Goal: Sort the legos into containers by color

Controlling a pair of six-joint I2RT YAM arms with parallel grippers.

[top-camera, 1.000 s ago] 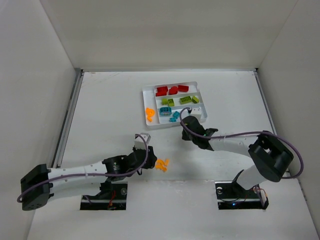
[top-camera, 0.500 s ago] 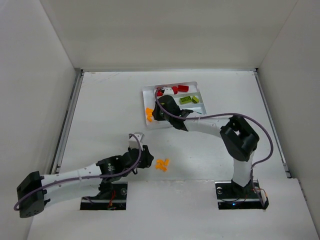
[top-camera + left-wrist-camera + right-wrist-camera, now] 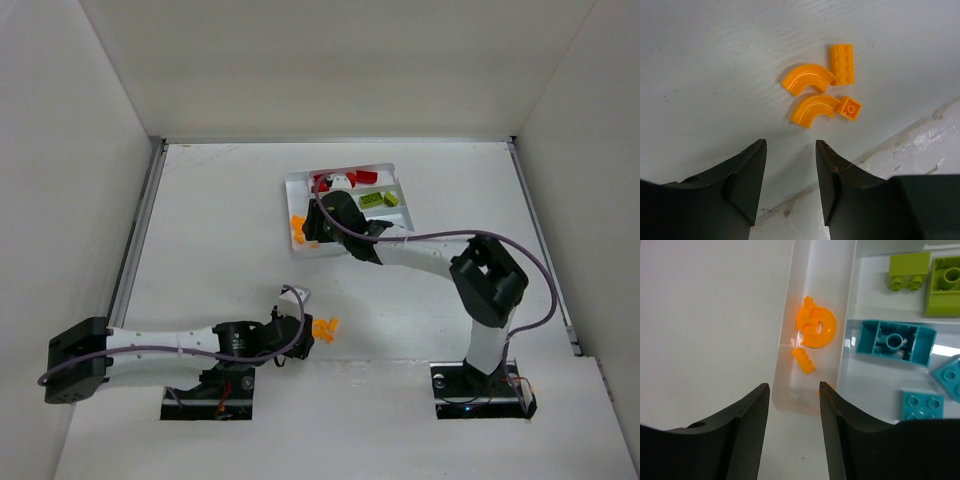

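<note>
Left gripper [image 3: 790,150]: jaws roughly half open, nothing held. Four loose orange plastic legos sit on the white table [image 3: 220,220] just ahead of the fingertips, right of the claw in the scene, near the table's near edge:
- two curved arch pieces [image 3: 807,80] side by side
- one flat rectangular studded brick [image 3: 842,64]
- one tiny square piece [image 3: 851,108], touching the nearer arch's end

The brick's long axis runs roughly along the claw's reach, so its short width faces the finger gap. The arches lie crosswise and look harder to grip.

The left arm is much nearer this pile. The right gripper [image 3: 794,390] is far off over the white compartment tray [image 3: 396,170], jaws open and empty, above the narrow side slot [image 3: 816,270]. That slot holds an orange round piece [image 3: 816,325] and a small orange bit [image 3: 804,361].

Teal bricks [image 3: 895,342] and lime green bricks [image 3: 910,270] are in the neighbouring slots, red ones [image 3: 362,177] at the far side.

The table is flat and smooth with open room around the pile, but the pieces are tightly clustered, so grabbing one likely nudges its neighbours.
</note>
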